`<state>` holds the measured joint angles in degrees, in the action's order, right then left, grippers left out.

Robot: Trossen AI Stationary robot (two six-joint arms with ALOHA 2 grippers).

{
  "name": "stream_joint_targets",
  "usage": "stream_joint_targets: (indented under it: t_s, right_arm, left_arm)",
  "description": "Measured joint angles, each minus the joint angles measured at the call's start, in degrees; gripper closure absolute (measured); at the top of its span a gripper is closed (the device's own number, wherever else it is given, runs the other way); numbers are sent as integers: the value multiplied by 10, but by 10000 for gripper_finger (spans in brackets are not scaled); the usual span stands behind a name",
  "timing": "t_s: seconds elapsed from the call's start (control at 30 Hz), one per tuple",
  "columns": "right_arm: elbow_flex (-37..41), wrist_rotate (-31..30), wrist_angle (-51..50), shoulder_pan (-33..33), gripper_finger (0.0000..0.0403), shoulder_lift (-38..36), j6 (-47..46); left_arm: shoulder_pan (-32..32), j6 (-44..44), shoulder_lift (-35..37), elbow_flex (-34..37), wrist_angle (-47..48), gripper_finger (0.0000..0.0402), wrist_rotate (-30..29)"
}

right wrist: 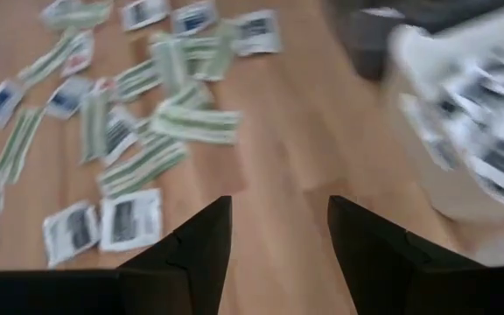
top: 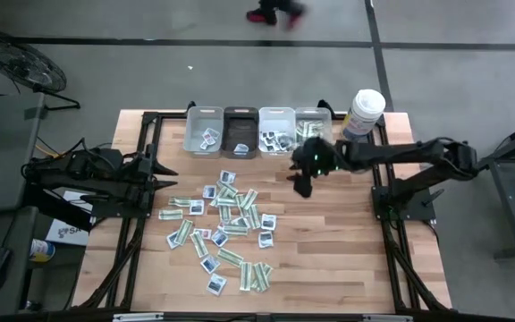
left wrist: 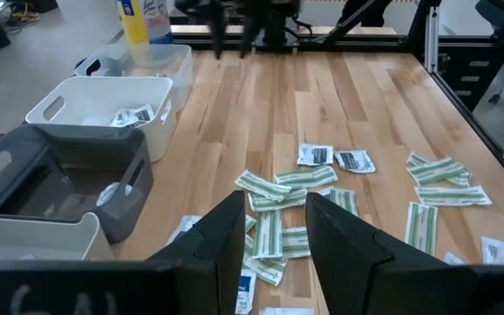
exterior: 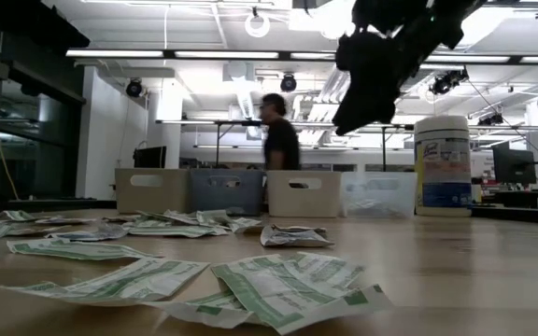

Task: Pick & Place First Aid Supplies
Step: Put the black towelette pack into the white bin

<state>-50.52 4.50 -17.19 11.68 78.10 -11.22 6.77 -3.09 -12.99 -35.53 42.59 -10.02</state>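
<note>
While the right end effector [top: 304, 183] hung above the bench [top: 347, 259] just in front of the row of 4 bins, its 2 dark fingers [right wrist: 195, 249] stood wide apart with bare wood showing between them and nothing in their grip. It sat between the bins and the scattered first aid supplies [top: 226, 228], which lay loose across the middle of the bench.

The supplies were small flat paper packets of 3 sorts. Some were narrow white strips with green stripes and printing [left wrist: 274, 185], lying singly or overlapping at all angles. Others were squarish white packets with dark-blue marks [left wrist: 315, 156], and a few had red marks. From table height the nearest green-and-white strips [exterior: 278, 289] looked slightly crumpled, with edges lifting off the wood.

A few packets already lay inside the bins: squarish blue-marked ones in the white bin [top: 203, 132] at the left end of the row and in the third bin [top: 276, 132], and green-and-white ones in the clear bin [top: 311, 125] at the right end. The dark grey bin [top: 240, 132] stood second, and a squarish blue-marked packet lay in it.

A tall white canister [top: 365, 113] with a blue label stood just beside the clear bin.

The left end effector [top: 162, 167] waited at the bench's left edge, its fingers [left wrist: 221, 241] narrowly parted and holding nothing.
</note>
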Motion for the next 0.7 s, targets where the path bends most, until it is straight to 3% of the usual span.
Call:
stream_joint_targets:
  t_s: [0.3, 0.7]
  right_arm:
    - [0, -76, 52, -135, 219, 52, 57]
    - [0, -91, 131, -203, 220, 169, -105]
  left_arm:
    - [0, 0, 0, 0, 15, 283, 0]
    - [0, 0, 0, 0, 27, 283, -1]
